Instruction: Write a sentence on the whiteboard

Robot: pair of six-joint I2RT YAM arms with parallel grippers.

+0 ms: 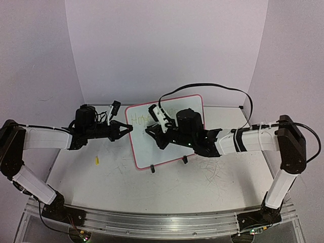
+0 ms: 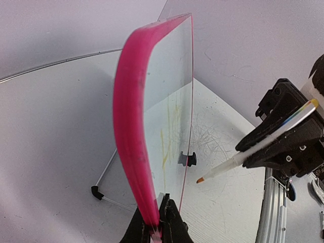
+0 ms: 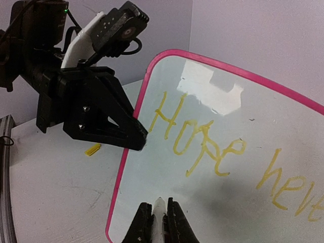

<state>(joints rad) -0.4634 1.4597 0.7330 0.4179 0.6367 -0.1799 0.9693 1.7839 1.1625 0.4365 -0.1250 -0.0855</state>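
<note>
The whiteboard (image 1: 147, 152) stands tilted on the table, its pink frame (image 2: 129, 126) filling the left wrist view. My left gripper (image 2: 158, 220) is shut on the frame's left edge (image 1: 129, 129). The sentence (image 3: 202, 142) is yellow handwriting reading "Hope neve…", and it runs off the right side of the right wrist view. My right gripper (image 3: 160, 217) is shut on a white marker (image 2: 253, 152). The marker's orange tip (image 2: 201, 179) points at the blank area below "Hope", a short gap off the board.
A yellow marker cap (image 1: 96, 160) lies on the table left of the board. Two black clip feet (image 1: 151, 168) hold the board's lower edge. Grey scratch marks (image 1: 212, 169) cover the table at right. A metal rail (image 1: 162, 223) runs along the near edge.
</note>
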